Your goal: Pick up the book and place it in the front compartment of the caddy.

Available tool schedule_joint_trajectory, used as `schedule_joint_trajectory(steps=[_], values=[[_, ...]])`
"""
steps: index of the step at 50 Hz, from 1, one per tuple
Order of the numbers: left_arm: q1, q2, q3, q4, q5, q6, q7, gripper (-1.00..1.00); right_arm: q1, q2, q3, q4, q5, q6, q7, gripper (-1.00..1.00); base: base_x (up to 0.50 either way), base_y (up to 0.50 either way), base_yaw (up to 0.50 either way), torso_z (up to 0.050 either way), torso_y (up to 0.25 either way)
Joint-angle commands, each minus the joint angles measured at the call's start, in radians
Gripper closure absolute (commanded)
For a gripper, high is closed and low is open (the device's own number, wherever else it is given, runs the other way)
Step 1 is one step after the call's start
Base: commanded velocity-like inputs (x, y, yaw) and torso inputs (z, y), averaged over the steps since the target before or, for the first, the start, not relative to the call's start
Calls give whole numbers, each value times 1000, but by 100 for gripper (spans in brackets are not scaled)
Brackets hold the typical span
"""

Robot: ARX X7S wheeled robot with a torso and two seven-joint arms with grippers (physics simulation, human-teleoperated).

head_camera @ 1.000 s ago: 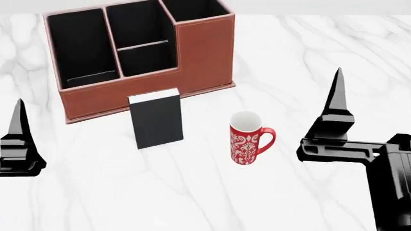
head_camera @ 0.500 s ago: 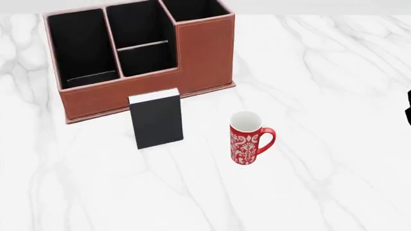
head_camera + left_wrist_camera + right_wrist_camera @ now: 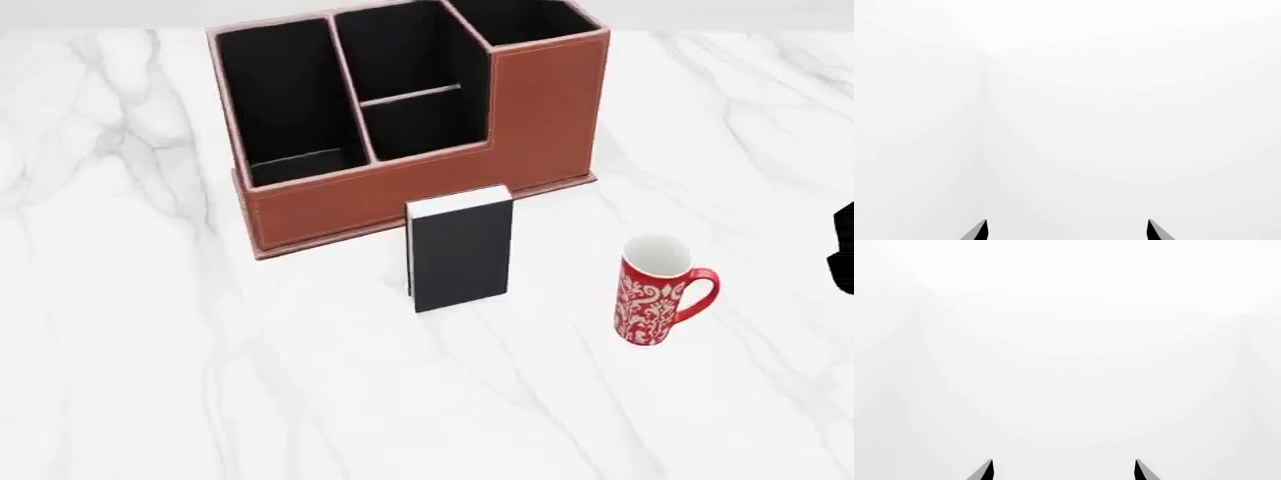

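Black-covered book (image 3: pixel 461 250) stands upright on the white marble counter (image 3: pixel 267 400), just in front of the caddy's (image 3: pixel 400 205) low front wall, near its middle. Caddy cells show black lining; taller end sits at the robot's right. Red-and-white mug (image 3: pixel 655 290) stands to the right of the book, apart from it. Left gripper (image 3: pixel 1066 231) and right gripper (image 3: pixel 1062 471): jaws spread wide, tips apart, nothing between them, facing blank white.
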Motion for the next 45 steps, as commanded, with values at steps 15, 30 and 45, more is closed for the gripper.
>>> schedule_joint_trajectory(steps=[15,30,45], values=[[11,9,-4,-4,16,10,10,-100,-24,-7,12,-13,15,-29,-30,-100,0,433,0,0,0],[13,2,-7,-3,10,11,6,-100,-36,-2,15,-16,27,-53,-42,-100,5,0,0,0,0],[13,-2,-1,-3,7,13,0,-100,-50,1,16,-16,53,-74,-62,-100,471,0,0,0,0]])
